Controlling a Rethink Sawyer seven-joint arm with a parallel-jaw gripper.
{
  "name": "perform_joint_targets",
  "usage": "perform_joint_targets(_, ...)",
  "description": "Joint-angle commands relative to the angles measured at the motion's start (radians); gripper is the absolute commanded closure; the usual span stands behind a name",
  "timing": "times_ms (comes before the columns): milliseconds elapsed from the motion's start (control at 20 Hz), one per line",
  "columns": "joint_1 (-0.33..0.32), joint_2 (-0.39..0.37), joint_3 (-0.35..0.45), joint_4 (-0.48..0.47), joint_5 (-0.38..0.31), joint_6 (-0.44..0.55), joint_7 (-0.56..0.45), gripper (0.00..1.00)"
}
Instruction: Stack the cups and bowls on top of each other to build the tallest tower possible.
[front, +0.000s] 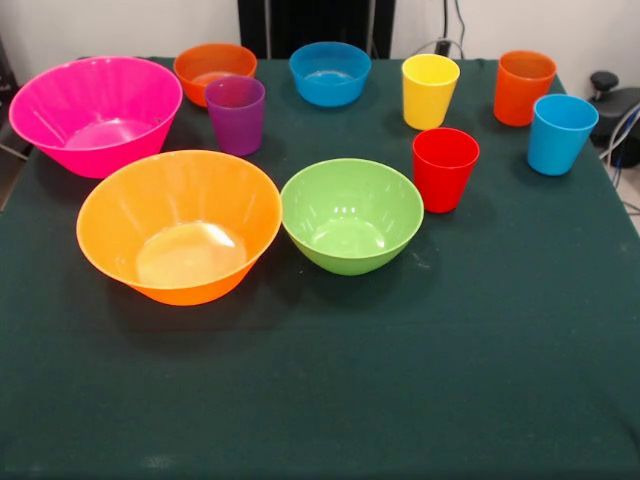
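Observation:
All pieces stand apart and upright on the dark green tablecloth (400, 380). At the left are the large pink bowl (96, 113) and, nearer, the large orange bowl (179, 224). The medium green bowl (351, 214) sits in the middle. At the back are the small orange bowl (213, 71) and the small blue bowl (330, 72). The purple cup (236, 115) stands in front of the small orange bowl. On the right stand the yellow cup (429, 90), orange cup (523, 87), light blue cup (560, 133) and red cup (444, 168). No tower stands. No gripper shows.
A black pedestal (315, 25) rises behind the table's far edge. A dark object with cables (615, 105) lies off the right edge of the table.

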Motion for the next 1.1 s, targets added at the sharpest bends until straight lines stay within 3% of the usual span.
perform_joint_targets(50, -0.007, -0.056, -0.016, 0.002, -0.012, 0.199, 0.080, 0.00)
perform_joint_targets(750, -0.027, -0.040, -0.003, 0.022, -0.011, 0.148, 0.061, 0.00)
perform_joint_targets(900, -0.027, 0.001, 0.010, 0.053, -0.011, 0.056, 0.072, 0.00)
perform_joint_targets(1100, -0.077, 0.131, 0.058, 0.141, 0.026, -0.219, 0.040, 0.00)
